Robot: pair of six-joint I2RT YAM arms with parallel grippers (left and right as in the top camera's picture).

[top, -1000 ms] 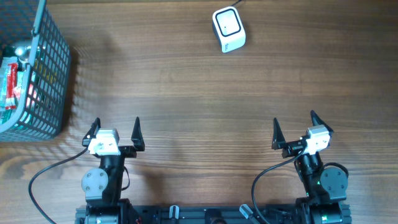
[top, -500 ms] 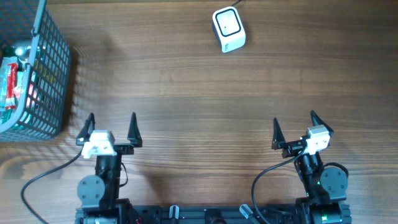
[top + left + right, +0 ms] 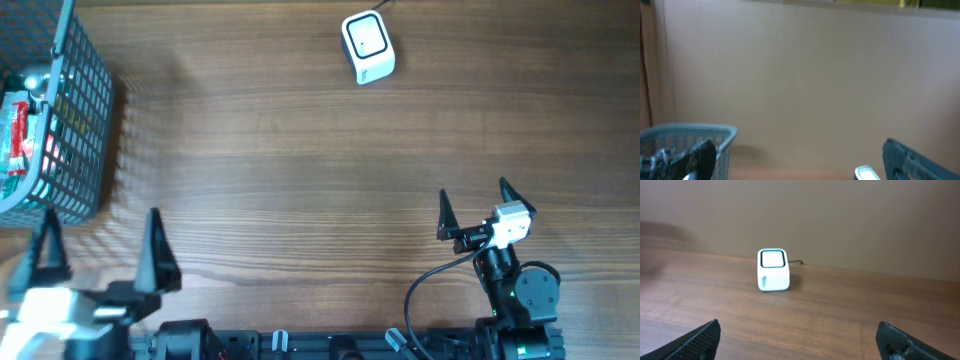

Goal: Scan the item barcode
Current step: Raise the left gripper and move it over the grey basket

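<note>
While basket (image 3: 85, 130) holds items (image 3: 14, 135), scanner (image 3: 368, 47) stands apart.

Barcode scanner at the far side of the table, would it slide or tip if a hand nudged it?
The barcode scanner looks squat and boxy, so it probably slides rather than tips. The wood table looks smooth, so little grip. Its rear cable may tug it askew.

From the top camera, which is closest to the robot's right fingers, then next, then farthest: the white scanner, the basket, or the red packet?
1. The white scanner, ahead and a little left of the right fingers.
2. The basket, far left.
3. The red packet, inside the basket, toward its far left side.
</note>
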